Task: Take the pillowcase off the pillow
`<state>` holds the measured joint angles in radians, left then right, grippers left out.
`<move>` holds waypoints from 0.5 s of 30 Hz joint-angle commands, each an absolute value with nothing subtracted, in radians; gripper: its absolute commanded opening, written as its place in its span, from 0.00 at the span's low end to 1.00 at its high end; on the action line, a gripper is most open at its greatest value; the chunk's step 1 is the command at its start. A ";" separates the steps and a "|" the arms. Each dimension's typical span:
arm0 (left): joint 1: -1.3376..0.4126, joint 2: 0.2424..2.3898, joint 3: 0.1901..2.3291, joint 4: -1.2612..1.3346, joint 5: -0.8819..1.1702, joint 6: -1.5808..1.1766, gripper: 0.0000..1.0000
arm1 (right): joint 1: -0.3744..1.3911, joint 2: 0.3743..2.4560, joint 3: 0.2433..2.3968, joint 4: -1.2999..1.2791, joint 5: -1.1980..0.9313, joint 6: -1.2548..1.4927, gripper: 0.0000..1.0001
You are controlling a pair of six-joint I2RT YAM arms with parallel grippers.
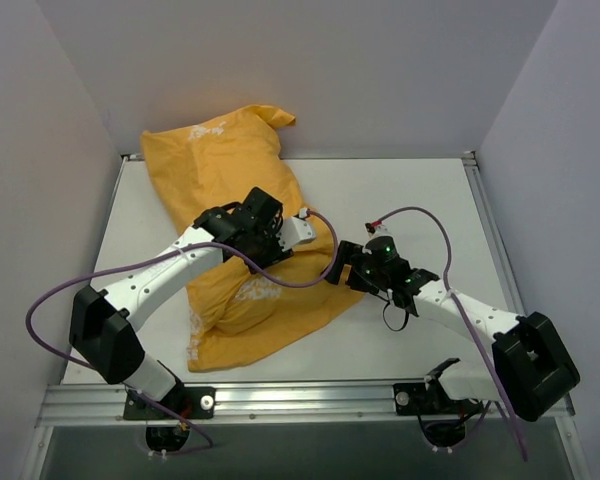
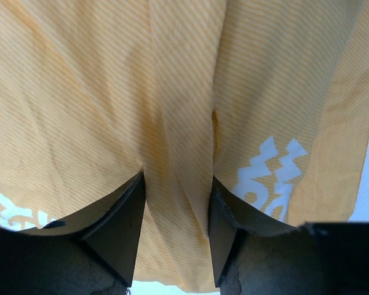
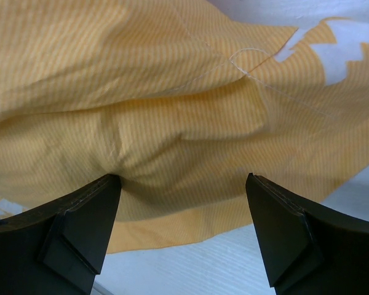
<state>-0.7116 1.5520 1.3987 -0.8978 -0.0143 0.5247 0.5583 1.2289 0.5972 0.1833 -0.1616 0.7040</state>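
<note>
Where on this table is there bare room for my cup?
Bare: the far right corner of the white table, between the orange-yellow fabric pillowcase and the right wall. Crowded: the middle, where left gripper and right gripper meet the cloth.

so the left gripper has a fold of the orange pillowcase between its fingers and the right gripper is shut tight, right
Not quite: the right gripper is open, jaws wide apart against the pillowcase, as the right wrist view shows.

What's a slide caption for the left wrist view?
Left gripper pinching a raised fold of the orange pillowcase, white print on either side.
</note>
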 commanded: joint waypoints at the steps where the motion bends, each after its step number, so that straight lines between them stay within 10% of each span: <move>1: -0.698 1.497 1.466 -0.853 -0.035 0.506 0.52 | 0.571 1.273 0.586 0.302 -0.209 0.747 0.86; 15: -0.643 1.503 1.494 -0.844 -0.023 0.488 0.47 | 0.577 1.298 0.586 0.308 -0.206 0.747 0.86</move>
<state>-0.6567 1.5314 1.4464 -0.8974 -0.0101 0.4896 0.5705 1.3025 0.5888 0.2810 -0.1913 0.7368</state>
